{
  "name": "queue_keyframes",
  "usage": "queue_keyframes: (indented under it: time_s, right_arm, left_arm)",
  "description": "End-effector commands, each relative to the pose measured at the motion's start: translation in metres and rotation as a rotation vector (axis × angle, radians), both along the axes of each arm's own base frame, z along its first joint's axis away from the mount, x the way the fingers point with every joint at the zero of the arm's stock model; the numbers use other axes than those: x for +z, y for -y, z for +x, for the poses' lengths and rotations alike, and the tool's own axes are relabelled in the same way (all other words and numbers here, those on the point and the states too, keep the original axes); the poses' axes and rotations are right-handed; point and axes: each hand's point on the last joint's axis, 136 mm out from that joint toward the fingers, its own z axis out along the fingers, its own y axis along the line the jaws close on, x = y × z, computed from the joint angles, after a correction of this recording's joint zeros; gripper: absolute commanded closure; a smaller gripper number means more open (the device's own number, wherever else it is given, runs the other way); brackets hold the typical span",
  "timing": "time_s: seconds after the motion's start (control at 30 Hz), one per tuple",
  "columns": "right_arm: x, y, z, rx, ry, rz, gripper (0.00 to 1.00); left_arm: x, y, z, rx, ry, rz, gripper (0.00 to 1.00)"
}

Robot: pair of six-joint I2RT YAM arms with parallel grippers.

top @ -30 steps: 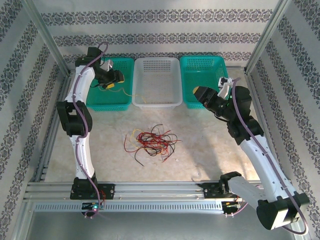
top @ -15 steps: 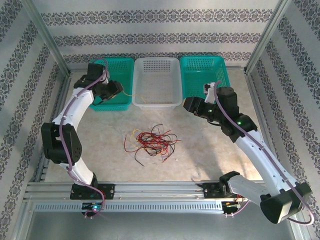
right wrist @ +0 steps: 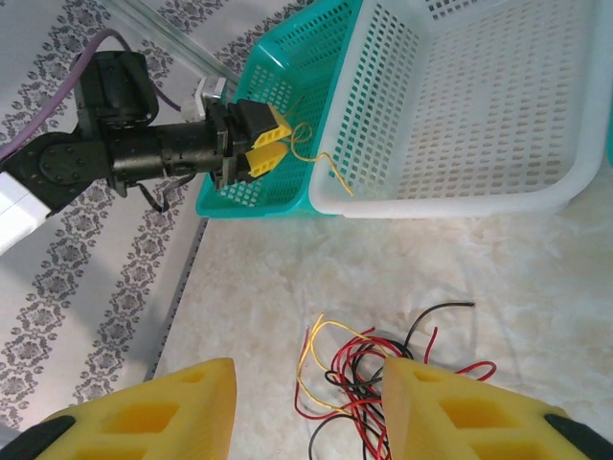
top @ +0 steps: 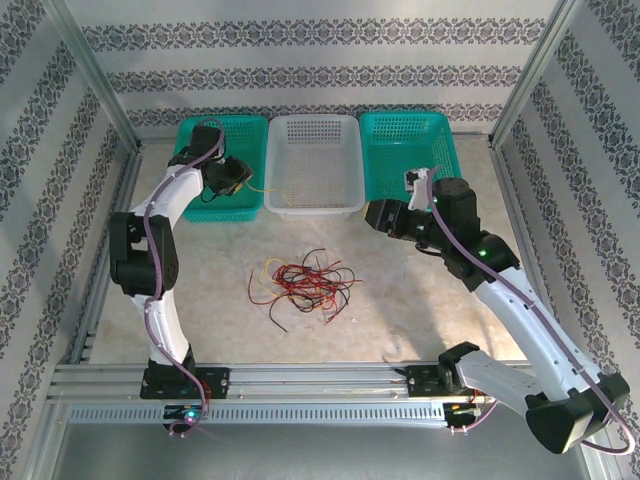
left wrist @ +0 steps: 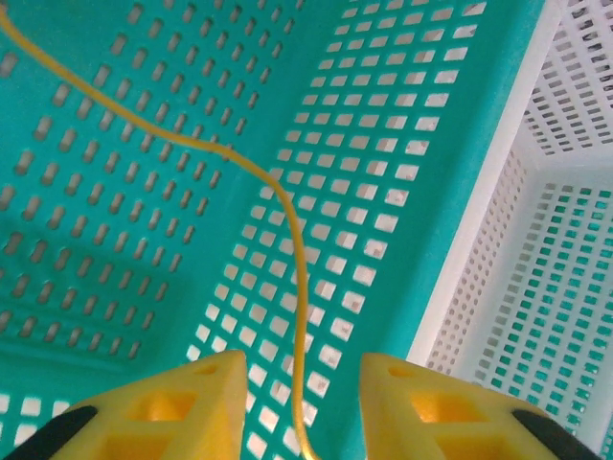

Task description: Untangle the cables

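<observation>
Left gripper (top: 240, 177) closing: in the left wrist view the yellow fingers (left wrist: 192, 398) stand apart, with one yellow wire (left wrist: 287, 225) running through the gap unpinched. Right gripper (top: 372, 213) is released, and its fingers (right wrist: 153, 407) are partly spread in its own wrist view.

- Table (top: 430, 310): pale marbled top, with three baskets in a row along the far edge.
- Left teal basket (top: 245, 140): the left gripper hangs over its right side, pointing toward the white basket (top: 312, 208).
- The white basket is in the middle, with the right teal basket (top: 400, 150) just beside it.
- The right gripper hovers over the table just in front of the seam between the white and right teal baskets, pointing left. It is well apart from the heap.
- Cables (top: 300, 282): a tangled heap of red, black and yellow on the bare table, mid-workspace, in front of the white basket. It touches neither gripper. From the right wrist, the heap (right wrist: 374, 369) sits between and beyond the fingers.
- The yellow wire lies inside the left teal basket, loops across its floor and side wall, and its free end (right wrist: 330, 172) spills over the rim against the white basket's wall.
</observation>
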Motion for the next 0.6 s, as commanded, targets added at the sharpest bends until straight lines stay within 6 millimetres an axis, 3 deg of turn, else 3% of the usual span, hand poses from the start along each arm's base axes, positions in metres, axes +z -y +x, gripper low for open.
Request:
queue_keyframes:
  time_s: [0.0, 0.13, 0.27, 0.3, 0.57]
  right_arm:
    - [-0.004, 0.008, -0.001, -0.025, 0.008, -0.021, 0.55]
    - [0.001, 0.012, 0.002, -0.041, 0.015, -0.015, 0.55]
    - [0.003, 0.01, 0.005, -0.037, 0.007, -0.004, 0.57]
    - [0.002, 0.009, 0.006, -0.035, 0.003, -0.001, 0.57]
    - [-0.003, -0.001, 0.01, -0.021, -0.02, 0.02, 0.59]
  left_arm:
    - [0.001, 0.008, 0.012, -0.018, 0.008, -0.015, 0.69]
    - [-0.002, 0.009, 0.011, -0.043, -0.001, -0.004, 0.73]
    - [0.012, 0.009, 0.004, -0.088, 0.002, 0.029, 0.98]
    - [0.017, 0.009, 0.001, -0.102, 0.006, 0.038, 1.0]
    - [0.069, 0.011, -0.026, -0.286, 0.1, 0.153, 1.0]
